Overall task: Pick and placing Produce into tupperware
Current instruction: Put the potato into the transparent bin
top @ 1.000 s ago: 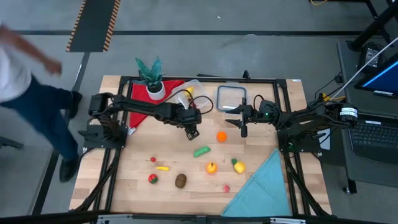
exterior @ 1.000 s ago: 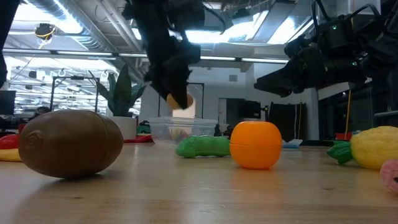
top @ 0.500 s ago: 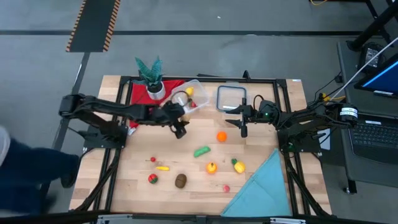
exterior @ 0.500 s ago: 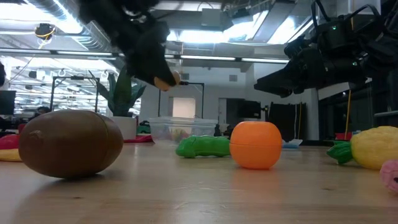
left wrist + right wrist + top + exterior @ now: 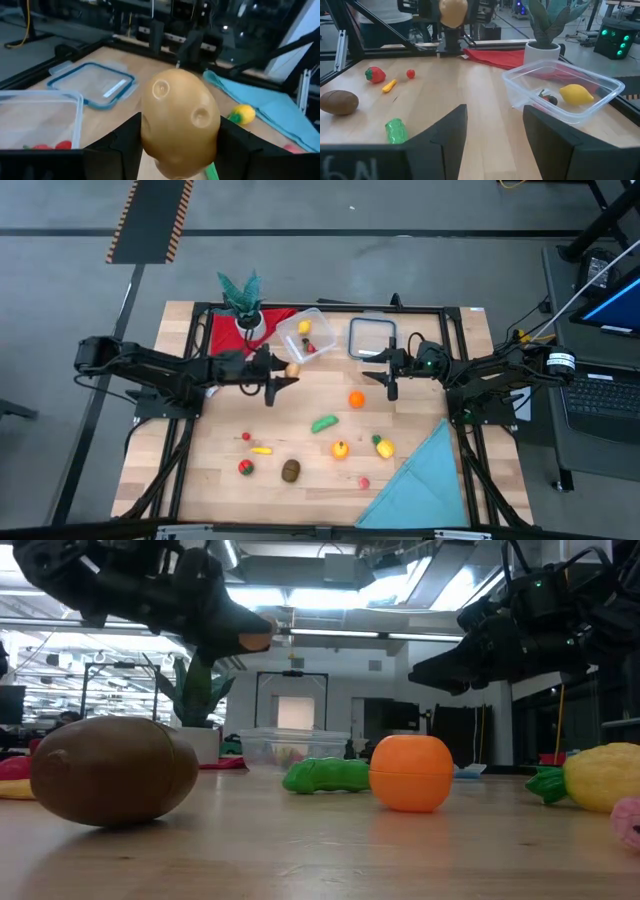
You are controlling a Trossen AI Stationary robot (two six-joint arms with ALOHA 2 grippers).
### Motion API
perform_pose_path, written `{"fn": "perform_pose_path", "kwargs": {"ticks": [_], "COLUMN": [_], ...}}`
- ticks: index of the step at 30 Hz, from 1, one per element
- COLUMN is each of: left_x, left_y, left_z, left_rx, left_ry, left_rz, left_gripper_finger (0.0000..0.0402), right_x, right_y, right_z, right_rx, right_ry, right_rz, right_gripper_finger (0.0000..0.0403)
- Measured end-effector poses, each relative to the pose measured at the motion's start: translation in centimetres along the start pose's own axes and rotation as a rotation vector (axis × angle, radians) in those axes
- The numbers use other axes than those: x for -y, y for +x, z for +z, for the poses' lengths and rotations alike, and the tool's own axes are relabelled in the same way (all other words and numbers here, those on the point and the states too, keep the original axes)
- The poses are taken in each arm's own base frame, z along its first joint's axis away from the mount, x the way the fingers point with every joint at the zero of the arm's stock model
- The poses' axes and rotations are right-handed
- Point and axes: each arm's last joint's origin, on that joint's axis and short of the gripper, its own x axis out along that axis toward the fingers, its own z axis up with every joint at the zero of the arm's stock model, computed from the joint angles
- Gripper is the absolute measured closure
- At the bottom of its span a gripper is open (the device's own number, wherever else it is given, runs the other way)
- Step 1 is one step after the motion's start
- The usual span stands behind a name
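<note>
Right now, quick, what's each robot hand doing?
Left gripper: closed on a tan potato, held up off the table.
Right gripper: open, holding nothing.

Both arms are dark, nearly black, built of slim tubular links joined by chunkier rounded joint housings. Each rises from a blocky black base set at its own side of the table. Thin dark cables loop along the links. The left claw ends in two flat, matte black fingers with squared, angular edges. The right claw has the same black wedge-shaped fingers. A small green light glows on the right arm's wrist housing. White lettering marks the near edge of the right wrist body, possibly "6N", though it is too cropped to read surely.
</note>
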Motion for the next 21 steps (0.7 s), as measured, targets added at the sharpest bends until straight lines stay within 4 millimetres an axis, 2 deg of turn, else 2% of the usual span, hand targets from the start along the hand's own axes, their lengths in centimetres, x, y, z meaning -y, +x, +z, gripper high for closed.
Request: {"fn": "perform_pose_path", "kwargs": {"ticks": [3,8,11,21], "left_x": [-0.4,-0.3,-0.7,-2.0], "left_y": [-0.1,-0.2,-0.2,0.1], "left_z": [-0.1,1.1,1.3,1.2], "left_rx": [0.016,0.107,0.117,0.103], "left_ry": [0.006,0.102,0.124,0.115], "left_rz": [-0.005,-0.183,-0.219,-0.155], "left_gripper_finger": [0.0216,0.0220,0.0220,0.0220], "right_x": [0.0,0.0,0.0,0.0], "right_y": [0.0,0.0,0.0,0.0], "right_z": [0.0,0.0,0.0,0.0], "right_rx": [0.000,0.000,0.000,0.000], "right_ry": [0.000,0.000,0.000,0.023], "right_rz": [0.000,0.000,0.000,0.000], "right_gripper_finger": [0.0207,0.0207,0.0207,0.0207]}}
